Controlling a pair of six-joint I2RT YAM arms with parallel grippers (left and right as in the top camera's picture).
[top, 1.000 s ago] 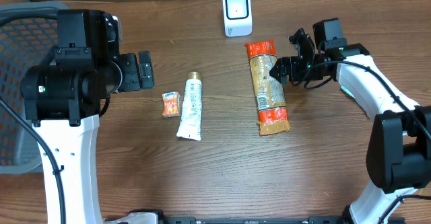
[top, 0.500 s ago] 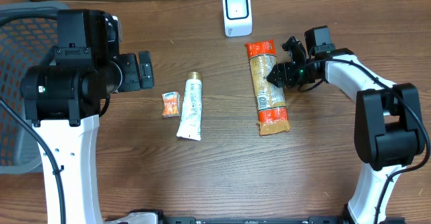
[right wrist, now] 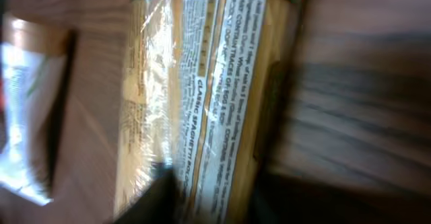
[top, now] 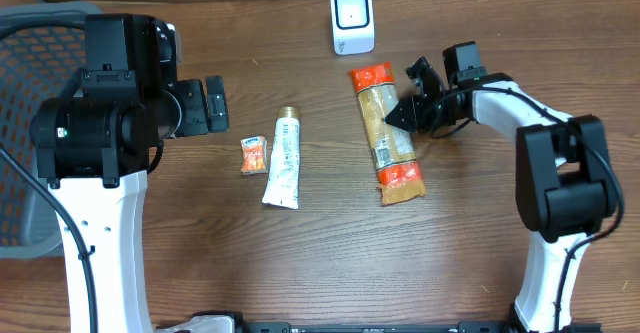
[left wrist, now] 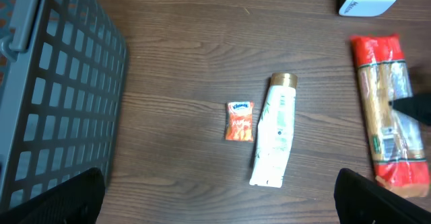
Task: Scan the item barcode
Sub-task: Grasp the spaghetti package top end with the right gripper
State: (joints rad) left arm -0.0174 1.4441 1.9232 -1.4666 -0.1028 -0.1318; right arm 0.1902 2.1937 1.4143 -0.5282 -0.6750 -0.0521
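On the table (top: 330, 263) near scanner (top: 352, 20), spaghetti pack (top: 385, 133) is being met at its right edge by right gripper (top: 405, 113); clamping cannot be told. Left gripper (left wrist: 222, 200) is being held wide. Risk: slick film being pinched shallowly, pack slipping.

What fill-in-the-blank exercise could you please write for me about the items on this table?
1. The right gripper sits at the edge of the long packet, whose label reads classic ____.
2. Beside the white tube lies a small packet coloured ____.
3. The left gripper stands ____, holding nothing.

Missing words: spaghetti; orange; open.
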